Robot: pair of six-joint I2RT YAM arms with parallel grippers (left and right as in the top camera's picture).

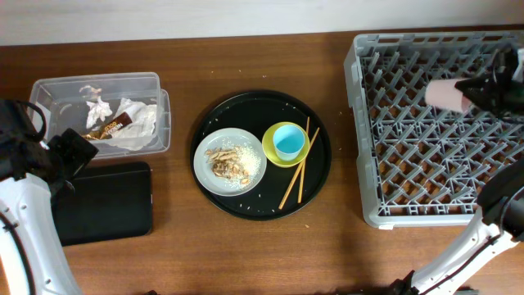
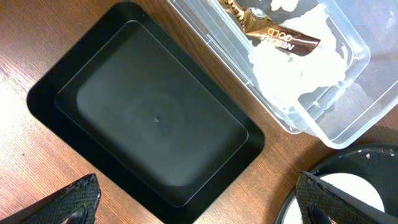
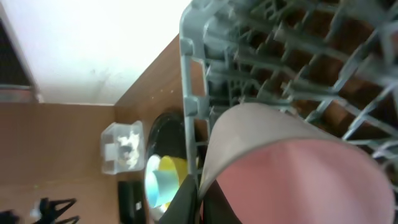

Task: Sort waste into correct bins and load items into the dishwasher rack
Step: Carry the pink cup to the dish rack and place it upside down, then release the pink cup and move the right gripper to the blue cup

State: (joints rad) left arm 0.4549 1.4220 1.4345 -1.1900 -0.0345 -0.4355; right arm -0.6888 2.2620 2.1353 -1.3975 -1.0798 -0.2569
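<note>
From overhead, the right gripper is dark and partly cut by the picture's edge, so its fingers are hard to separate. It is closed on the small pink cup, which lies sideways over the back middle part of the dishwasher rack. Whether the cup touches the pegs I cannot tell. The rack is a square grey plastic crate with a lattice of upright pegs. The body of the left gripper hides its own fingers.

The clear tub holds the crumpled tissue and the snack wrapper. Just beside it lies the black rectangular tray.

On the round black tray stand three things:
- the white plate with food scraps and rice grains;
- the yellow-green bowl with the light blue cup inside;
- two thin chopsticks, lying beside the bowl.

In the left wrist view, the two black fingertips stand wide apart in the lower corners, above the wooden table. The rectangular tray is matte and smooth, with rounded corners. The tub's wall is transparent. The glossy gold-brown wrapper is cut off at the top edge, and only a sliver of the plate shows.

The right wrist view is blurred. The cup's smooth rounded pink surface fills the lower right, with grey pegs behind it. Tub, bowl and blue cup are small and far.
</note>
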